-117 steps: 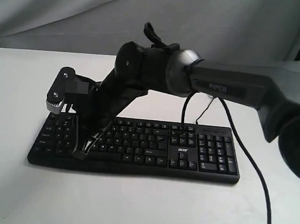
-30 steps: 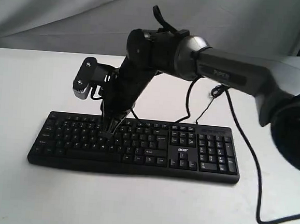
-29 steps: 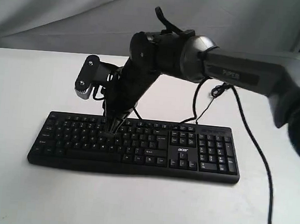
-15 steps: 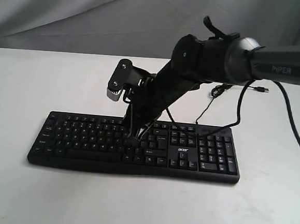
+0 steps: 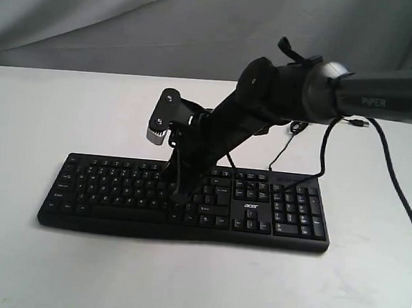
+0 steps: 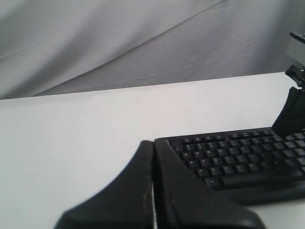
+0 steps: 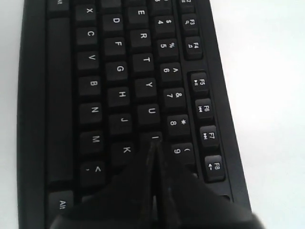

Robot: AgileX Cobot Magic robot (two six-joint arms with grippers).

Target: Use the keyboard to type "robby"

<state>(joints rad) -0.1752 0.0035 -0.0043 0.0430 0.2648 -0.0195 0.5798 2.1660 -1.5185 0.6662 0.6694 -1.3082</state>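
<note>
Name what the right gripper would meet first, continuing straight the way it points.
The right gripper would likely meet the keyboard, near its I key; depth is unclear.

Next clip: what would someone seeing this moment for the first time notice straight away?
The dark right arm reaches in from the right of the exterior view, and its shut right claw points down into the middle of the black Acer keyboard, tip by the I key. The keyboard lies on a white table. The left claw, also shut, hangs off one end of it.
</note>
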